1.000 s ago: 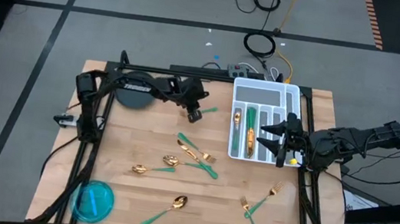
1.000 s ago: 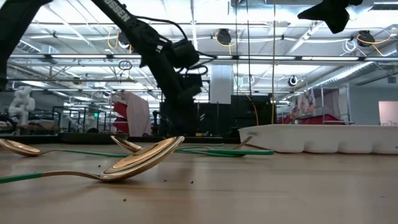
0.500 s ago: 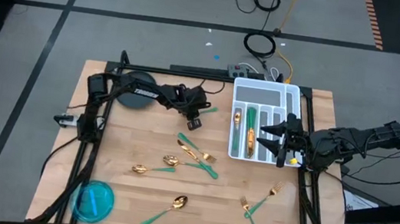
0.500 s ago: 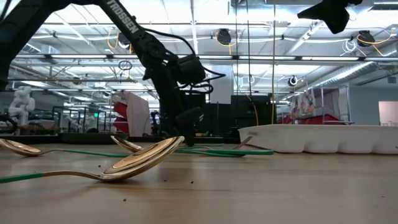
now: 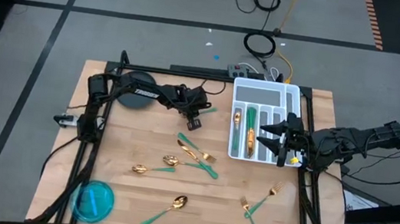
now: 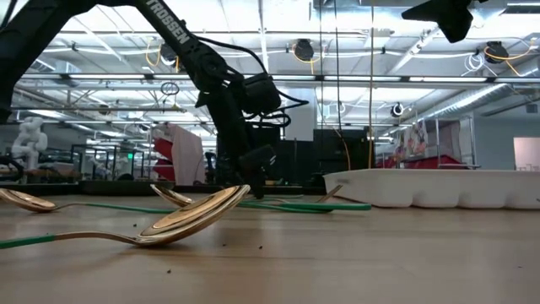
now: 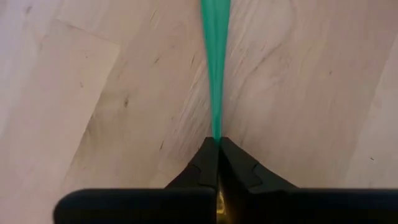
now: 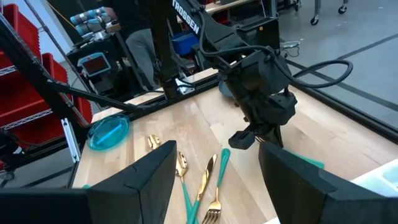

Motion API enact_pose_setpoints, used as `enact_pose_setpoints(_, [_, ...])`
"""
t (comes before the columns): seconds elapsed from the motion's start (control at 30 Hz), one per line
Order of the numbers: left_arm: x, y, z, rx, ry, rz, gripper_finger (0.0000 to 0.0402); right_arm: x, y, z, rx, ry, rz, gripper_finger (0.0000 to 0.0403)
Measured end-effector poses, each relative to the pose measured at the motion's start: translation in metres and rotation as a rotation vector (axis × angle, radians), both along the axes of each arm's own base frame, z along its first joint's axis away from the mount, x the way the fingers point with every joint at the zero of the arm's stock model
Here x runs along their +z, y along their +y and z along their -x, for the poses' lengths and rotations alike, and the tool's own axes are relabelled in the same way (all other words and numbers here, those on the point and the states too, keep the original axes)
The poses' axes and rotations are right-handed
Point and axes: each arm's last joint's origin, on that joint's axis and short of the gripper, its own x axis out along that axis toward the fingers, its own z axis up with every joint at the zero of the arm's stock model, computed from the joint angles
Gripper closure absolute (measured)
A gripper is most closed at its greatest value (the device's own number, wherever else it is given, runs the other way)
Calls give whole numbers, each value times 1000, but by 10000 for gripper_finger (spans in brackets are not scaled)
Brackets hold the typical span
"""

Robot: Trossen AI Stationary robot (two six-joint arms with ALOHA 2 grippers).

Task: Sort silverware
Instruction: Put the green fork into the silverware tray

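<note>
Since the earlier frame our left pincer (image 5: 193, 121) has dropped to the worktop (image 5: 119, 194) at upper centre and clenched on a green-handled piece of silverware (image 7: 215, 68); we judge lifting comes next. Our right pincer (image 5: 272, 139) hangs released over the tray (image 5: 289, 93).

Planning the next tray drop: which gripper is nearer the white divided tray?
Right. The right gripper hovers open over the white tray; the left gripper is on the table beside it, shut on a green-handled utensil.

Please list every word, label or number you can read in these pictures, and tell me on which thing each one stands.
"TROSSEN": white letters on the left arm, partly cut off in the low and right wrist views.
The white lettering on the same arm in the high view is too small to read.
No other readable text.
</note>
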Motion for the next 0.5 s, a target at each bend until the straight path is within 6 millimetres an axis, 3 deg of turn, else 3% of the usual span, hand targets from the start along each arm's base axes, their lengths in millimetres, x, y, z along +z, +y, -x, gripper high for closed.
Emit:
enact_pose_setpoints(0.37, [47,2,4,99,-160,38,401,2,-2,4,-15,-17,4,179])
enact_pose_setpoints(0.5, [69,1,1,168,-317,98,401,4,-5,8,-86,-39,13,179])
